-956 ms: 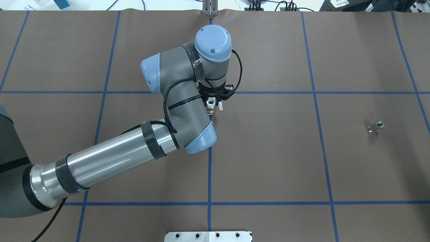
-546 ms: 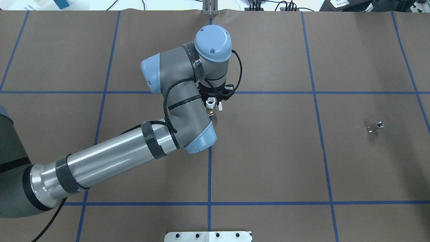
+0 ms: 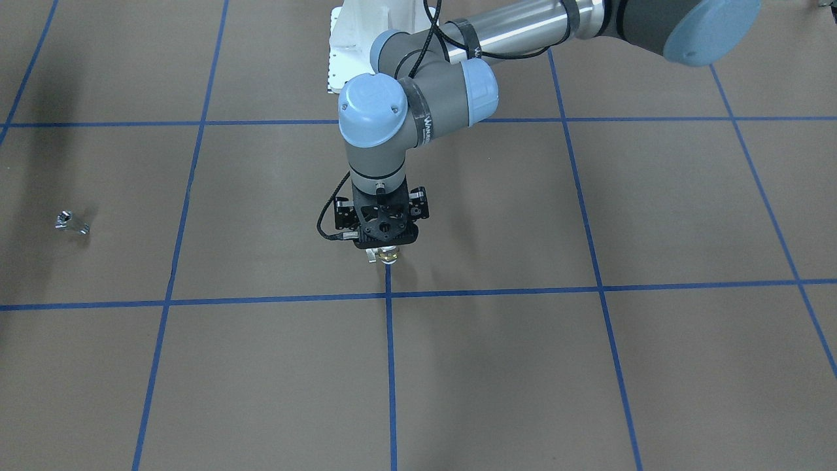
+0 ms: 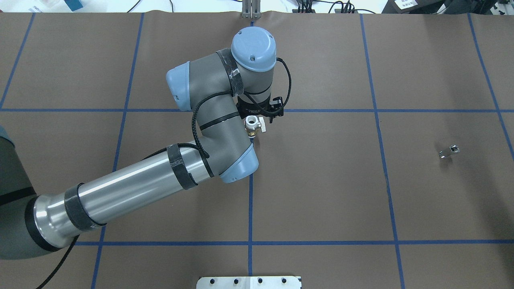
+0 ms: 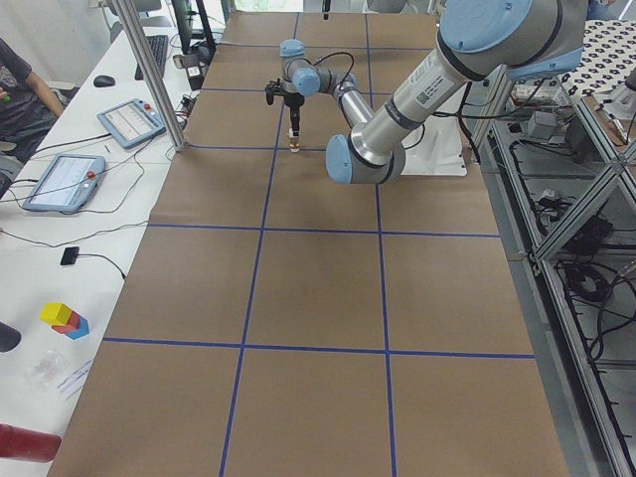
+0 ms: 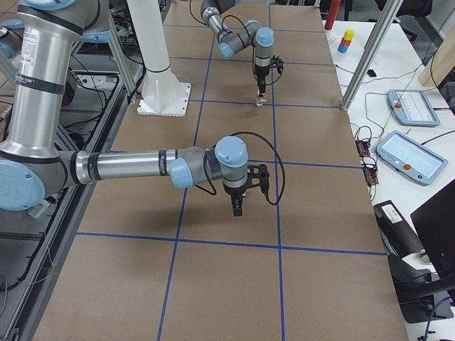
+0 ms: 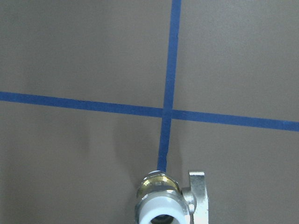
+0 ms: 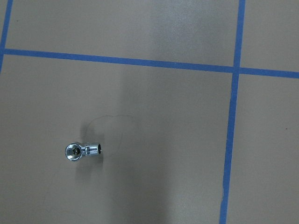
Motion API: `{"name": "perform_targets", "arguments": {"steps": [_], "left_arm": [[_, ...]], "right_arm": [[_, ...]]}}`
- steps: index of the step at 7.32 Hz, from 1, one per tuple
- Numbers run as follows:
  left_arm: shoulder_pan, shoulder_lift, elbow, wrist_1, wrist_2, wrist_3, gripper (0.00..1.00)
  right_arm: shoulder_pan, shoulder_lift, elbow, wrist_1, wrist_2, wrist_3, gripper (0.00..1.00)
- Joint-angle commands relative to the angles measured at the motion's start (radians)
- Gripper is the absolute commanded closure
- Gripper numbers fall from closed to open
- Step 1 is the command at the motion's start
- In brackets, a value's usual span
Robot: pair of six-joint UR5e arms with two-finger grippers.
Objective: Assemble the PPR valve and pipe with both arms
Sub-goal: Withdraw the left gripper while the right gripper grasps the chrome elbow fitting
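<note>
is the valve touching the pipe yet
Apart. The overhead view shows the PPR valve under the left gripper near the middle, with the pipe lying alone far to its right.

A brown sheet covered the table, marked into squares by blue tape lines. A white bolted plate lay at its near edge in the overhead view and carried a white post. On the white bench beside the sheet lay a grey tablet and a second tablet. Nearer the camera were some stacked coloured blocks and a red cylinder. A slanted metal pole stood by the tablets.
</note>
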Motion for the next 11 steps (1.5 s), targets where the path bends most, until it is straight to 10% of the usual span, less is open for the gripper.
{"name": "perform_targets", "arguments": {"steps": [1, 5, 11], "left_arm": [[-0.029, 0.190, -0.278, 0.011, -0.061, 0.004, 0.00], [-0.121, 0.540, -0.677, 0.091, -0.075, 0.236, 0.00], [-0.139, 0.542, -0.691, 0.118, -0.074, 0.241, 0.00]], "right_arm": [[-0.111, 0.011, -0.004, 0.053, -0.045, 0.195, 0.01], [-0.307, 0.085, -0.084, 0.164, -0.146, 0.431, 0.03], [-0.365, 0.194, -0.193, 0.165, -0.151, 0.531, 0.10]]}}
